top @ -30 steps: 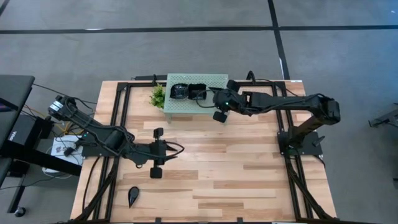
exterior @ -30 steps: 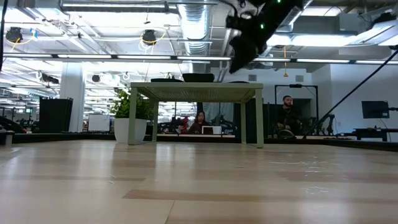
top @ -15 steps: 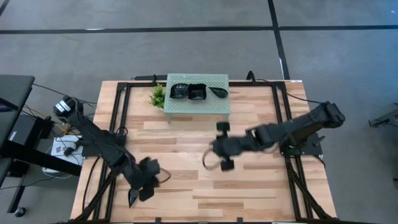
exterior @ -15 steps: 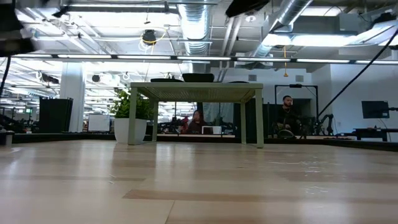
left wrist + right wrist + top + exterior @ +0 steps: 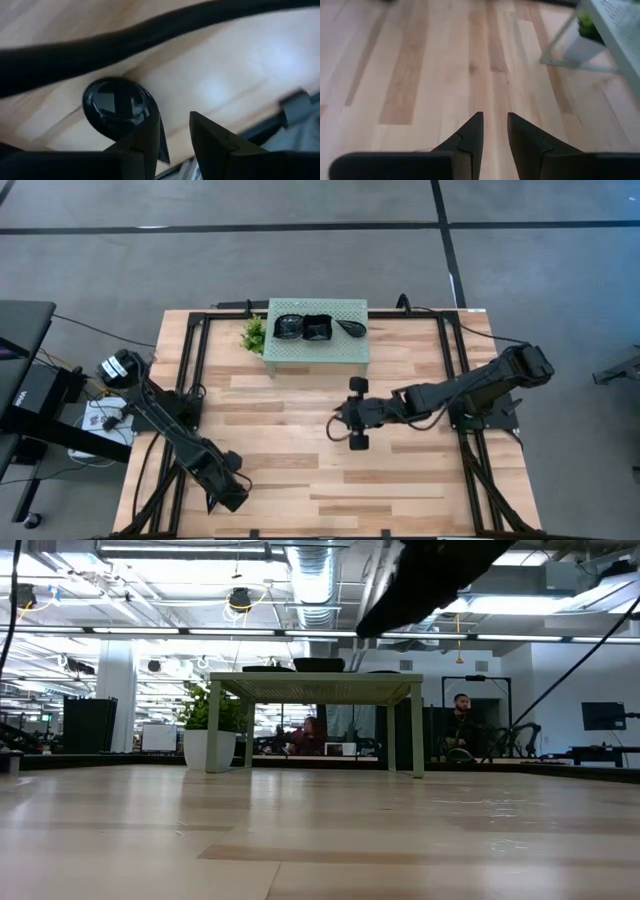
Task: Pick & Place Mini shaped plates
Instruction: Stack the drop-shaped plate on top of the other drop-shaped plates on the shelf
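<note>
Hovering lower left of the frame, my left gripper (image 5: 172, 132), jaws spread, sits over a teardrop plate (image 5: 120, 110); right gripper (image 5: 494, 131), mid-desk, jaws narrowly apart, empty.

A pale wooden counter (image 5: 400, 470) of butcher-block planks stands on a grey carpeted floor (image 5: 300, 265) crossed by dark seam lines. At the counter's far edge sits a mint-green perforated stand (image 5: 318, 346) with a small potted plant (image 5: 254, 334) beside it. Seen level across the counter, the room behind is an open office: exposed silver ducts (image 5: 315, 580), long strip lights (image 5: 180, 631), a white column (image 5: 116, 690), and a seated person (image 5: 461, 726) at a distant desk. A dark monitor (image 5: 606, 716) hangs on the wall.
</note>
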